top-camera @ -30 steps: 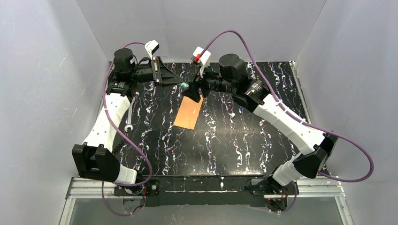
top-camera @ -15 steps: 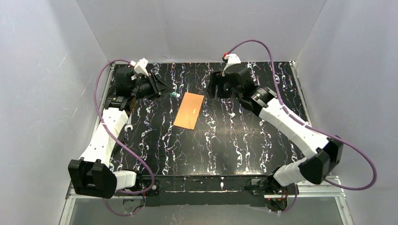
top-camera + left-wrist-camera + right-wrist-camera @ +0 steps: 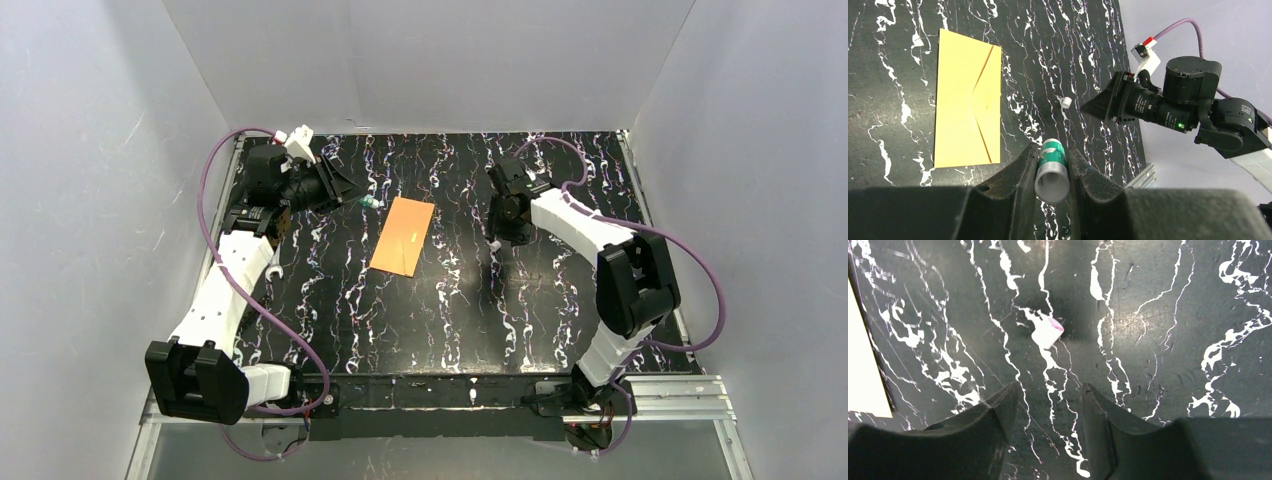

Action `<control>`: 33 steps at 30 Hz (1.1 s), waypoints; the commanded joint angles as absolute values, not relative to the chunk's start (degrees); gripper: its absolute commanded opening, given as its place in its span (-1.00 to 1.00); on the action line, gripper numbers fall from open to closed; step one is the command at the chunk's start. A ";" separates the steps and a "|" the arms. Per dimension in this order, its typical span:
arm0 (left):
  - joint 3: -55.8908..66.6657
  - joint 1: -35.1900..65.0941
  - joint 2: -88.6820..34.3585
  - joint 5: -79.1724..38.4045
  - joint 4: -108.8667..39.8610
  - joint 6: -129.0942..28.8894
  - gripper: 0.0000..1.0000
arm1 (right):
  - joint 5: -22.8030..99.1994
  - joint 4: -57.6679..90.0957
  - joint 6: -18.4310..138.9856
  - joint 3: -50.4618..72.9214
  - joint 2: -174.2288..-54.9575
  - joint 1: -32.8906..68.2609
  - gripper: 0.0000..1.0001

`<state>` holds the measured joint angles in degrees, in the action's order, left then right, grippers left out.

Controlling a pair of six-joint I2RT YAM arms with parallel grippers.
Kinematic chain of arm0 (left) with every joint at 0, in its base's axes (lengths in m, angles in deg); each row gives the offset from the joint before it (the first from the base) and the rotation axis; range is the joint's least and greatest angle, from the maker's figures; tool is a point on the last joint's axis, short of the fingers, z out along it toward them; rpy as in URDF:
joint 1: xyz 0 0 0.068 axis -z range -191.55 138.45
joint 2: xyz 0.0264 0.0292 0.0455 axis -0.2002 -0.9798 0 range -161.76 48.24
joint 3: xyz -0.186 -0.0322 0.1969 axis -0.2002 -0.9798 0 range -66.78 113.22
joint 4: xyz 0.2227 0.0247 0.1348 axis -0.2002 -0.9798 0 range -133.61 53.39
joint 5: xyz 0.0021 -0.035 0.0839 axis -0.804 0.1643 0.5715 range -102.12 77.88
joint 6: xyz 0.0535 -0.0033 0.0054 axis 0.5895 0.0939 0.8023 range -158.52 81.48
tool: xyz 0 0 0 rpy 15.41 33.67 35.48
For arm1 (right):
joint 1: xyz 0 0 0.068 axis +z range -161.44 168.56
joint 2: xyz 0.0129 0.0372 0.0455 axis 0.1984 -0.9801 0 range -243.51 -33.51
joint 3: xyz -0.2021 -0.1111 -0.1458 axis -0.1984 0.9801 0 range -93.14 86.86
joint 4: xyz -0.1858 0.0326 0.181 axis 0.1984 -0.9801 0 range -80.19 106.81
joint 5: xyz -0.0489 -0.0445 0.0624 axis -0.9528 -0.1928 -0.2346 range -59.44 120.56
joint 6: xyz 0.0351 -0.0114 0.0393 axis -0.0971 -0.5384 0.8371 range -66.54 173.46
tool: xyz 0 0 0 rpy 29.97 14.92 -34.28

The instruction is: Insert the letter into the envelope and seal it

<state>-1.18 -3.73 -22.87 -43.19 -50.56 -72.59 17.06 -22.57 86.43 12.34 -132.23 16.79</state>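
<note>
The orange envelope (image 3: 403,234) lies flat at the table's middle with its flap folded shut; the left wrist view shows it (image 3: 968,100) too. The letter is not in view. My left gripper (image 3: 358,200) hovers left of the envelope's far end, shut on a green glue stick (image 3: 1052,167), whose tip shows in the top view (image 3: 371,202). My right gripper (image 3: 496,232) is open and empty, pointing down at the table right of the envelope. A small white cap (image 3: 1048,331) lies just ahead of its fingers (image 3: 1048,390).
A wrench (image 3: 276,268) lies by the left arm near the table's left edge. The white cap (image 3: 1066,102) sits between the envelope and the right arm. Grey walls enclose the table on three sides.
My right gripper left the envelope's far end, swung right and came down by the white cap. My left gripper drew back to the left with the glue stick. The envelope stayed put.
</note>
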 commanded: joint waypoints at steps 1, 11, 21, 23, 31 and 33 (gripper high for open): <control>-1.41 -3.99 -21.51 -43.50 -50.93 -72.69 -1.00 | 18.23 -19.11 93.55 14.23 -132.30 13.21 0.10; -3.64 -3.99 -21.20 -43.32 -48.28 -75.30 -1.00 | 18.52 -22.66 111.48 11.38 -139.98 12.55 0.08; -4.09 -3.99 -21.60 -43.41 -47.46 -75.81 -1.00 | 16.46 -23.26 115.18 8.93 -143.07 12.55 0.08; -3.99 -3.99 -21.86 -43.45 -47.58 -75.63 -1.00 | 16.73 -23.13 113.64 8.01 -144.12 12.53 0.07; -3.53 -3.99 -23.15 -43.40 -47.78 -75.13 -1.00 | 20.30 -20.97 98.54 1.54 -145.82 12.64 -0.04; -3.46 -3.99 -23.54 -43.48 -47.68 -75.17 -1.00 | 22.68 -21.35 96.92 1.29 -146.07 12.68 -0.04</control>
